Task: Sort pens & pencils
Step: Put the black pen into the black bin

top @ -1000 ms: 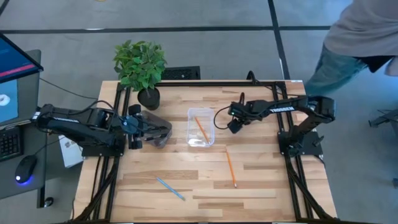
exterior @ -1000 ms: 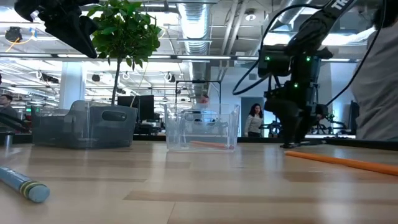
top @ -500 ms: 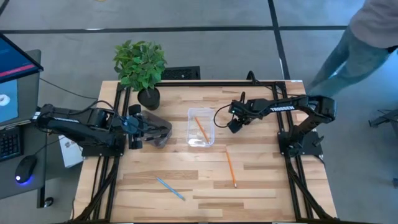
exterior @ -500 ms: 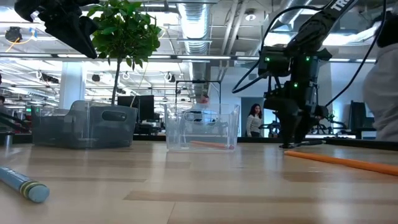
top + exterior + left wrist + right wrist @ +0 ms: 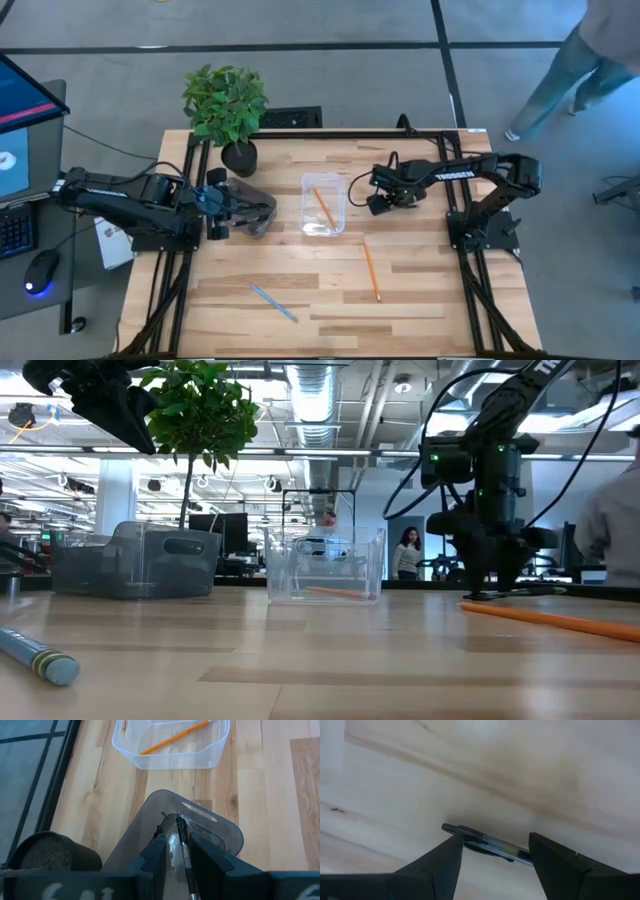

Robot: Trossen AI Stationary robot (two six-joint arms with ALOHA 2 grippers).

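My left gripper [image 5: 215, 205] hangs at the grey tray [image 5: 258, 212] near the table's left side and is part open above a black pen [image 5: 181, 837]. My right gripper [image 5: 379, 203] is down at the table, right of the clear tray [image 5: 322, 232], and open. Its fingers stand on either side of the second black pen [image 5: 485, 842], which lies flat on the wood. One orange pencil [image 5: 323, 208] lies in the clear tray and another [image 5: 370, 268] lies on the table. The light blue pencil [image 5: 273, 303] lies near the table's near edge. My left gripper holds nothing between its two fingers. The pen below the fingers lies in the grey tray. It is not held.
A potted plant [image 5: 225, 105] stands at the far left corner, just behind the grey tray. A person's legs [image 5: 560, 85] are beyond the far right corner. Open wood lies between the two loose pencils and along the near edge.
My right gripper has shifted slightly toward the table's near edge while staying low at the table. The person behind the far right corner has walked farther away. My left arm has kept still.
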